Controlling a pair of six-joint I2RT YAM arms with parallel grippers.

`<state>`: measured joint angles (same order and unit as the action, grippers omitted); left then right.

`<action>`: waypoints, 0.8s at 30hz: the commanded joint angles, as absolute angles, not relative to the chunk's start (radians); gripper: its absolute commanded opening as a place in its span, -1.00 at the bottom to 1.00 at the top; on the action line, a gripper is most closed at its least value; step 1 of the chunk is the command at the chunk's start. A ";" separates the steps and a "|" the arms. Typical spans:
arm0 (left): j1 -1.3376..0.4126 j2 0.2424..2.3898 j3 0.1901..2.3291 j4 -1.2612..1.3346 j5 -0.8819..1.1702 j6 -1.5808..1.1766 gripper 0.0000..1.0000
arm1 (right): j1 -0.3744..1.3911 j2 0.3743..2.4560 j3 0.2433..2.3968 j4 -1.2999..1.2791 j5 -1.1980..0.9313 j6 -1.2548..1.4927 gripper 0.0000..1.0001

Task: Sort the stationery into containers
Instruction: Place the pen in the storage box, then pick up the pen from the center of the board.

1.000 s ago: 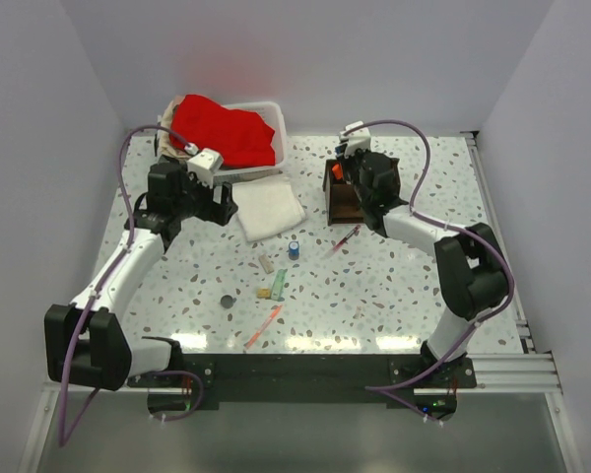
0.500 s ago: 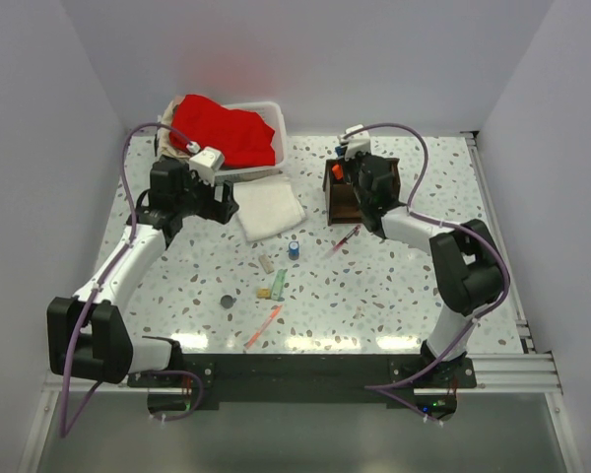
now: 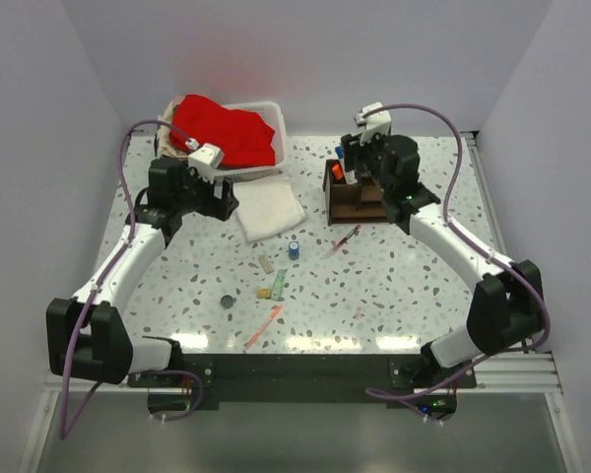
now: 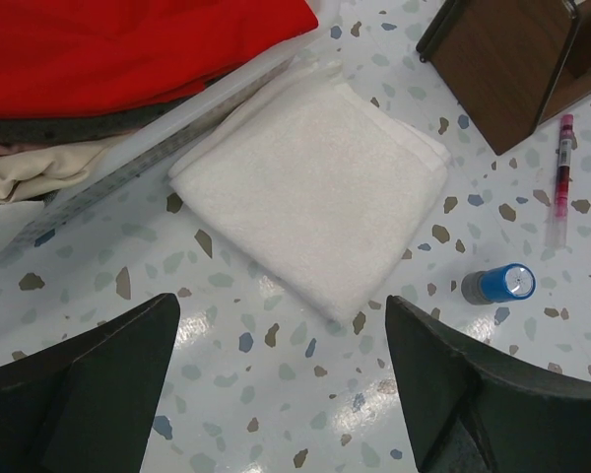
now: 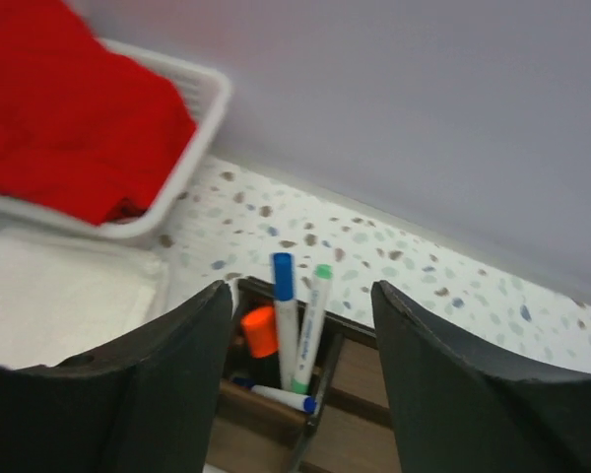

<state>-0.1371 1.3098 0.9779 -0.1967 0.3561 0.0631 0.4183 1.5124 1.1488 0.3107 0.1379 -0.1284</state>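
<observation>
Overhead, the right gripper [image 3: 358,169] hangs spread and empty above the wooden organizer [image 3: 353,202] at the upper right of the table [image 3: 424,296], where a blue-capped marker [image 5: 284,305], a green-capped marker [image 5: 313,320] and an orange-capped pen [image 5: 260,331] stand together in one compartment. The left gripper [image 4: 281,325], likewise parted and holding nothing, hovers over the folded white cloth [image 4: 310,207] beside the basket [image 3: 279,123]. The sort looks part done: a pink-red pen [image 3: 346,237] lies on the table just below the organizer, a small blue bottle [image 3: 294,248] sits left of it, and nearer the frame's centre are a beige block [image 3: 265,263], a green block [image 3: 278,284], a dark disc [image 3: 227,302] and a second reddish pen [image 3: 264,326]. For the right arm the likely next pick is the pink-red pen (the nearest loose item, below and slightly left of the jaws). Doing it well would mean rising clear of the standing markers first so as not to tip them, then coming down with the jaws set across the barrel's middle. From the left wrist, the bottle lies at lower right, just beyond the finger [image 4: 473,394] at the frame's right.
</observation>
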 commanded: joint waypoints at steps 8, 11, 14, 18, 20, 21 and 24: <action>-0.129 1.190 0.999 -0.198 0.359 0.144 0.88 | 0.491 1.750 1.617 -1.220 -0.592 -1.252 0.40; -0.127 1.163 0.974 -0.189 0.339 0.155 0.91 | 0.521 1.842 1.658 -1.356 -0.468 -1.460 0.36; -0.117 1.138 0.956 -0.193 0.339 0.153 0.93 | 0.548 1.870 1.622 -1.313 -0.358 -1.575 0.32; -0.092 1.103 0.939 -0.213 0.348 0.152 0.93 | 0.575 1.917 1.577 -1.243 -0.267 -1.654 0.27; -0.084 1.092 0.927 -0.216 0.351 0.147 0.93 | 0.577 1.962 1.595 -1.235 -0.258 -1.654 0.26; -0.075 1.085 0.922 -0.219 0.354 0.146 0.93 | 0.577 1.976 1.604 -1.235 -0.258 -1.649 0.23; -0.060 1.072 0.910 -0.225 0.360 0.138 0.92 | 0.577 2.014 1.628 -1.216 -0.256 -1.618 0.21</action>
<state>-0.0834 1.1061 0.9276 -0.2260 0.3496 0.1341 0.5774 1.9633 1.5860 -1.2140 -0.2996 -1.5700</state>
